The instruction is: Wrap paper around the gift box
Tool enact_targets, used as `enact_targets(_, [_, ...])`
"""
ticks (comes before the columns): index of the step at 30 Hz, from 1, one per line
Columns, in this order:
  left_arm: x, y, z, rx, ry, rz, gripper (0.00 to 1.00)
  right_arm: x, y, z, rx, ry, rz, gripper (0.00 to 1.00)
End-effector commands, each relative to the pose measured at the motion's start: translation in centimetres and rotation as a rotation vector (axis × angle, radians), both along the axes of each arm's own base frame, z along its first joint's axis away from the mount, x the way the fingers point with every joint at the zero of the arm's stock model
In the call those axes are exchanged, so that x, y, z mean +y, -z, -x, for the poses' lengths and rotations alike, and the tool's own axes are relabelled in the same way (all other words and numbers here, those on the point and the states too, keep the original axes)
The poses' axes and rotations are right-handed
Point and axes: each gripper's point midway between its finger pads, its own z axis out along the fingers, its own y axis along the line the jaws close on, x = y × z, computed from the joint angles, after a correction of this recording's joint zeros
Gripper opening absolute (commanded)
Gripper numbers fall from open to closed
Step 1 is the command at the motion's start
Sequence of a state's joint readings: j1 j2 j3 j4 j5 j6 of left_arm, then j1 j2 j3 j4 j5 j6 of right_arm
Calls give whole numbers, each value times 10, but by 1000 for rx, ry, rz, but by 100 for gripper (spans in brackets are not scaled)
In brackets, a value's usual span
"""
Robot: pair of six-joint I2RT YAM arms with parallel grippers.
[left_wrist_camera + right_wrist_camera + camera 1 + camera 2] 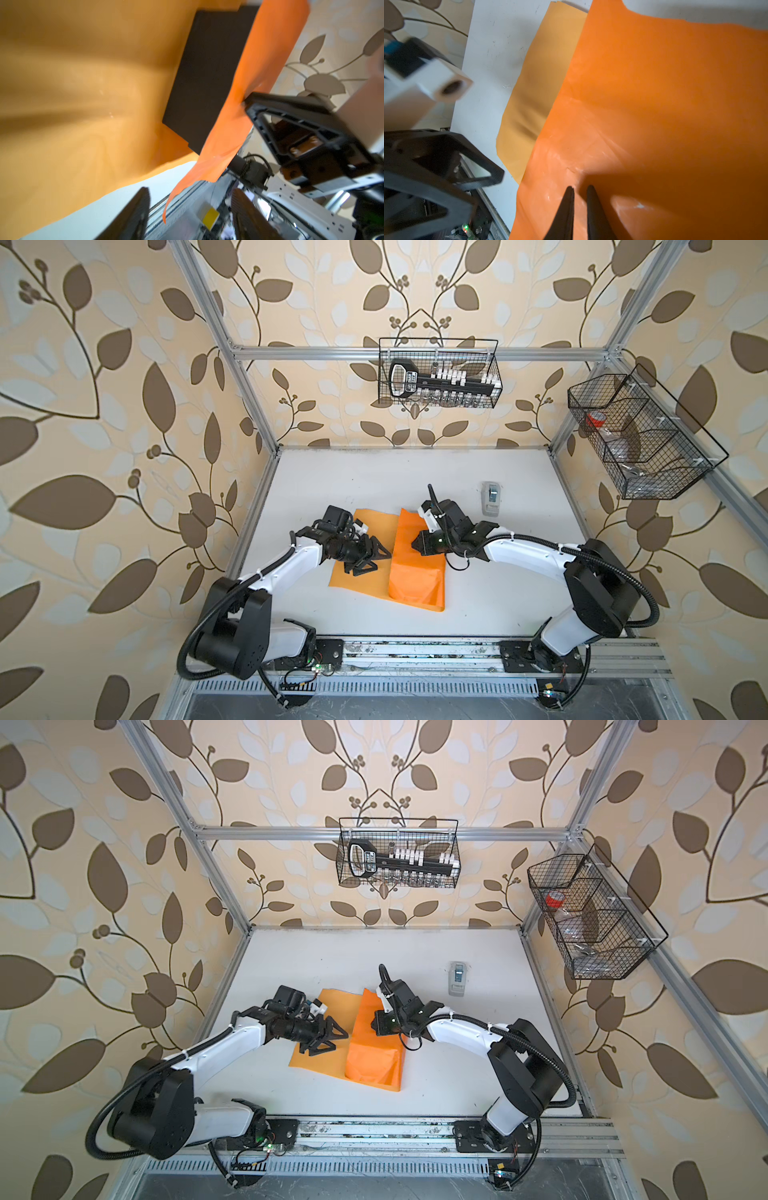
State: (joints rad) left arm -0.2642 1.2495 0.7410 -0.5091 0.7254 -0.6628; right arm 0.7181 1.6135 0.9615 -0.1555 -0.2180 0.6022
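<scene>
White table [374, 481], right hand [417, 546] touching paper [415, 576]

You see: paper [415, 568] bright orange, one face paler | box [207, 79] matte black | worktop [498, 597] white | walls [104, 406] cream, brown leaf pattern | basket [436, 339] black

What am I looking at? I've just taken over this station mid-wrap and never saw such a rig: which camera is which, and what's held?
A robot's left arm and right arm stand at a white table. The two wide pictures look down from two overhead cameras; the other two come from cameras on each arm's wrist. On the table lie the orange paper, folded over the black gift box, which only the left wrist view shows, and a tape dispenser farther back. The left gripper has its fingers spread and holds nothing. The right gripper has its fingers almost together, tips on the paper; whether they pinch it I cannot tell.
</scene>
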Motion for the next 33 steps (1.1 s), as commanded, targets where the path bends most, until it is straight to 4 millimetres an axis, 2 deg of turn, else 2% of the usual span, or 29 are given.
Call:
enact_targets(1, [48, 4, 8, 9, -102, -240, 74, -14, 31, 15, 75, 7, 75, 16])
enact_targets(4, [85, 16, 9, 17, -225, -385, 82, -14, 31, 16, 74, 6, 72, 16])
enact_targets(5, [92, 19, 9, 19, -251, -417, 92, -14, 30, 16, 72, 6, 68, 16])
enact_targets(7, [104, 26, 11, 42, -312, -466, 95, -13, 30, 16, 74, 4, 65, 16])
enact_targets(11, [120, 41, 17, 49, -420, -489, 99, -13, 31, 16, 74, 2, 59, 16])
enact_targets(15, [122, 63, 17, 84, -437, -465, 99, -11, 31, 18, 77, -4, 55, 16])
enact_targets(22, [114, 86, 15, 122, -406, -407, 99, -15, 33, 18, 79, 0, 58, 16])
enact_targets(26, [87, 92, 7, 128, -349, -251, 98, -17, 32, 17, 78, 5, 57, 16])
enact_targets(30, [63, 90, -7, 94, -301, -94, 96, -18, 33, 16, 77, 9, 56, 16])
enact_targets(33, [57, 81, -22, 50, -291, -55, 95, -19, 34, 16, 80, 12, 59, 16])
